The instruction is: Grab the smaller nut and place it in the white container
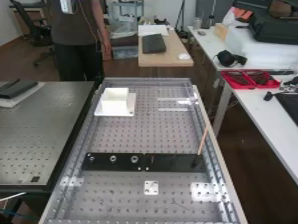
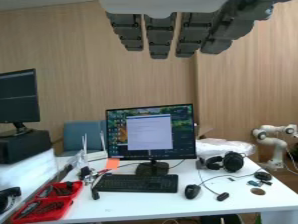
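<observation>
On the flat black bar (image 1: 166,162) in the high view stand the smaller nut (image 1: 91,158), the larger nut (image 1: 113,159) and the bearing (image 1: 134,159), in a row. Farther up the bench is the white container (image 1: 116,101), on a white base plate. In the wrist view the hand (image 2: 159,35) hangs from the top edge, its dark fingers straight and side by side with nothing held, away from the bench parts.
A thin stick (image 1: 202,141) leans upright at the bar's right end. A small white plate (image 1: 151,188) lies nearer on the bench. The wrist view faces a desk (image 2: 219,200) with a monitor (image 2: 151,132) and keyboard (image 2: 136,183).
</observation>
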Robot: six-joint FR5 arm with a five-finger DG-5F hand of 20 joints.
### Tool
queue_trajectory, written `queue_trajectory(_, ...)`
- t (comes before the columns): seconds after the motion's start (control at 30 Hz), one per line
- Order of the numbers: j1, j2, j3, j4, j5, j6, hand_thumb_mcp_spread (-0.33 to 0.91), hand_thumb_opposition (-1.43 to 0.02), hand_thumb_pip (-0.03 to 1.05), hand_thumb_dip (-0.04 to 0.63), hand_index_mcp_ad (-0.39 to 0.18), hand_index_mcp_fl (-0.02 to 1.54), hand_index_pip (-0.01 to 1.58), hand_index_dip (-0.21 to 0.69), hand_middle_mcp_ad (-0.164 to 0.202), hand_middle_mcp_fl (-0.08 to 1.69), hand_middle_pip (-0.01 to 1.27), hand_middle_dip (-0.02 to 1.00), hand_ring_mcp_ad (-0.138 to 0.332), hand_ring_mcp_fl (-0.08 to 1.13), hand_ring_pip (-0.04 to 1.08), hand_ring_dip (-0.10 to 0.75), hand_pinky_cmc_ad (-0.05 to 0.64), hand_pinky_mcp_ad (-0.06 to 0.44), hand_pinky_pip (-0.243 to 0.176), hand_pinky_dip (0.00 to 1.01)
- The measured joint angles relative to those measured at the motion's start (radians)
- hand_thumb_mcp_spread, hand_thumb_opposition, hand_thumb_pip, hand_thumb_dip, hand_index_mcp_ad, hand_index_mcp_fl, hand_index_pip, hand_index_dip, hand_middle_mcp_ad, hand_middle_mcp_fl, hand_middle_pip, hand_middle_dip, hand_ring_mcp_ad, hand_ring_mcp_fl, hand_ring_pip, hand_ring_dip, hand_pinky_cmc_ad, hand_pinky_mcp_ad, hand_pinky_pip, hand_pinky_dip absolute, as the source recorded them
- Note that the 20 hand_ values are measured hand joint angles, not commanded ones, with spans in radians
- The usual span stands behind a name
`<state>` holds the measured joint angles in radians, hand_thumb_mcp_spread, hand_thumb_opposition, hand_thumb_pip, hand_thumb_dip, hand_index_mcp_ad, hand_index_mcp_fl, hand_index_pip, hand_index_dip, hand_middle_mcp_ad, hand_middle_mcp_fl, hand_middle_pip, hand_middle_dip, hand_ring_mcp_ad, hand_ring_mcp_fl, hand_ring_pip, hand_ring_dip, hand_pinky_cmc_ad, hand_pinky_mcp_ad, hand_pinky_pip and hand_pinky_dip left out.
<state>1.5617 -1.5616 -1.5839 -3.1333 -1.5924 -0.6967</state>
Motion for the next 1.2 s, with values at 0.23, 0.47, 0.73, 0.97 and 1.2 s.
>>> queue_trajectory(0.23,-0.001,0.0,-0.004,0.004,-0.002,0.004,0.15,-0.19,0.28,0.037,0.009,0.01,0.01,0.019,0.065,0.01,0.04,0.07,0.051,0.0,0.02,0.017,0.052,0.07,-0.012,0.05)
queue_trajectory(0.47,-0.003,0.001,-0.01,0.01,-0.003,0.008,0.23,-0.58,0.32,0.051,-0.072,0.01,0.04,0.052,0.065,0.0,0.09,0.17,0.103,0.0,0.06,0.04,0.258,0.239,-0.037,0.17)
queue_trajectory(0.73,-0.004,0.0,-0.011,0.009,-0.004,0.006,0.23,-0.7,0.37,0.051,-0.075,0.01,0.06,0.091,0.066,0.01,0.12,0.23,0.155,0.0,0.06,0.063,0.346,0.293,-0.063,0.21)
queue_trajectory(0.97,-0.004,-0.001,-0.014,0.009,-0.001,0.005,0.23,-0.71,0.37,0.051,-0.075,0.01,0.06,0.091,0.07,0.0,0.12,0.24,0.159,0.01,0.06,0.063,0.379,0.309,-0.063,0.23)
queue_trajectory(1.2,-0.005,-0.001,-0.02,0.015,-0.001,0.008,0.23,-0.72,0.37,0.051,-0.072,0.01,0.06,0.091,0.07,0.01,0.12,0.24,0.161,0.0,0.09,0.065,0.38,0.307,-0.063,0.23)
